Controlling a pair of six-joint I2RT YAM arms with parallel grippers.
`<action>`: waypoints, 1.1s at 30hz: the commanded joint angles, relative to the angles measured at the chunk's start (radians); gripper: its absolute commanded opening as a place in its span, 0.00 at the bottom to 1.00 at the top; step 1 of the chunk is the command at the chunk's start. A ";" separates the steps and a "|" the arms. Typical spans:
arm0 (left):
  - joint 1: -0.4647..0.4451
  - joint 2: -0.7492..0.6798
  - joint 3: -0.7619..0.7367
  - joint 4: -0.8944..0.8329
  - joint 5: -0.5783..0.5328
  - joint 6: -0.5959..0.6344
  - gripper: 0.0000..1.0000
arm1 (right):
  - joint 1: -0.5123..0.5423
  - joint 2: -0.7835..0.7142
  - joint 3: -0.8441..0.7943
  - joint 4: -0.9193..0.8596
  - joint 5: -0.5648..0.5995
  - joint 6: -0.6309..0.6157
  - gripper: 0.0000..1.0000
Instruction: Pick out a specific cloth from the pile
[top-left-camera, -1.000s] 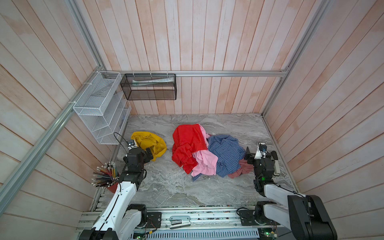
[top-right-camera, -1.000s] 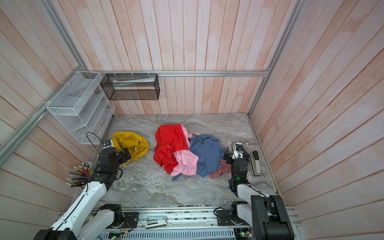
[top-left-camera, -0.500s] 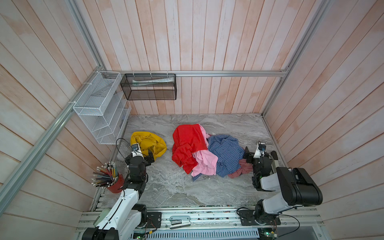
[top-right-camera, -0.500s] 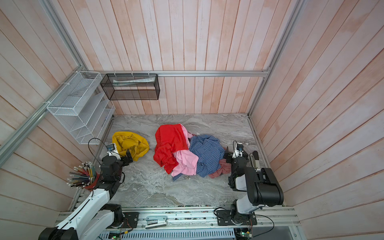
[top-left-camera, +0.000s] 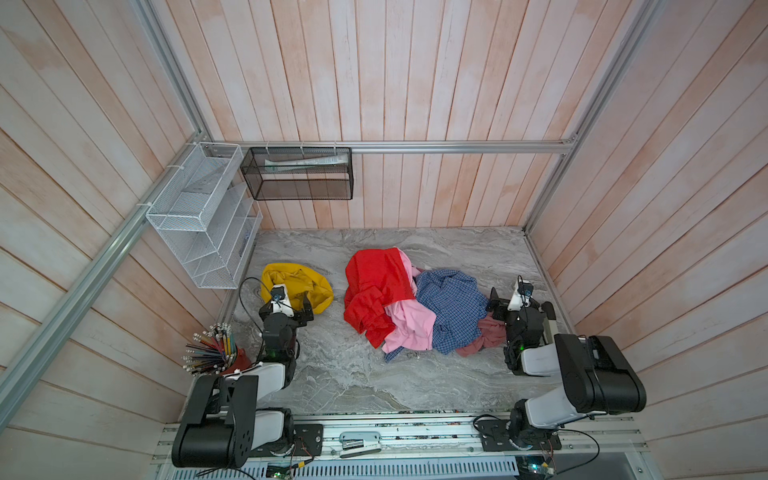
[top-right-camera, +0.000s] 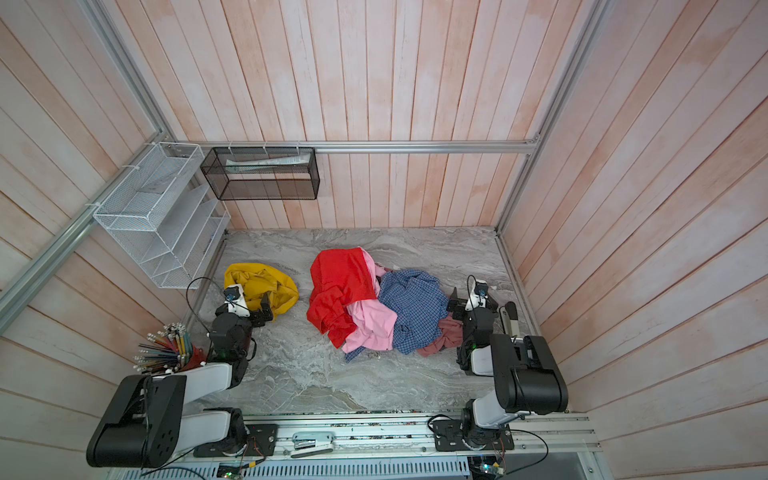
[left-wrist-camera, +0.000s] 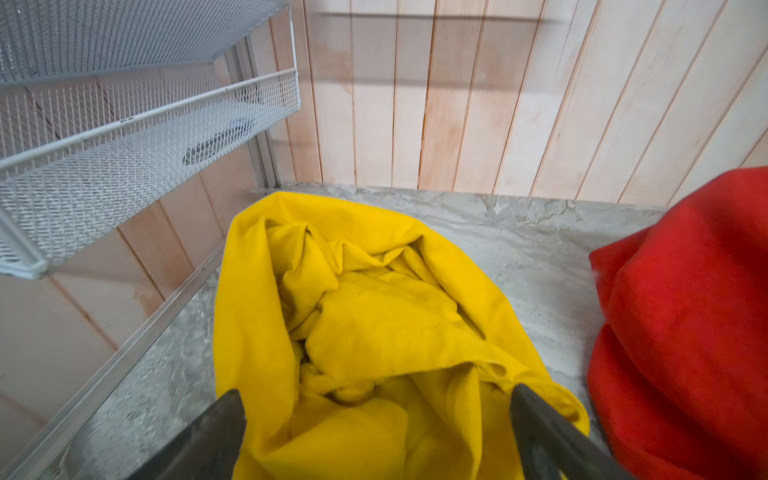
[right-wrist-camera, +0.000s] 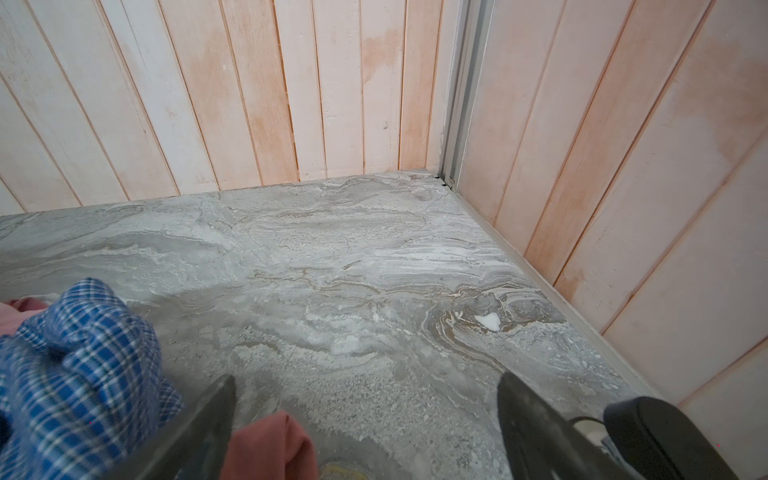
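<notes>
Mustard-yellow garment (top-left-camera: 297, 286) lies bunched on the bench (top-left-camera: 353, 374), apart from the pile (top-left-camera: 415, 307) on its right, dead ahead of your left end effector (left-wrist-camera: 376, 395) (jaws wide, empty). The right end effector (right-wrist-camera: 365, 380) is open too, and farther off.

Smooth matt yellow cloth (left-wrist-camera: 386, 332) lies on veined stone-look tabletop (top-left-camera: 365, 374).

Bright even light, soft shadows, wide-angle bending at edges

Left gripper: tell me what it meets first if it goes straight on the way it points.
The yellow cloth. The left gripper, jaws open, points into its crumpled folds. Depth is unclear, but nothing shows in between.
</notes>
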 joint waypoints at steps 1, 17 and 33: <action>0.029 0.092 0.019 0.173 0.081 -0.017 1.00 | -0.004 -0.011 0.010 -0.011 0.015 0.004 0.98; 0.008 0.210 0.073 0.182 0.011 -0.011 1.00 | -0.003 -0.011 0.014 -0.013 0.011 0.000 0.98; 0.006 0.210 0.075 0.179 0.010 -0.011 1.00 | -0.003 -0.012 0.012 -0.014 0.011 -0.001 0.98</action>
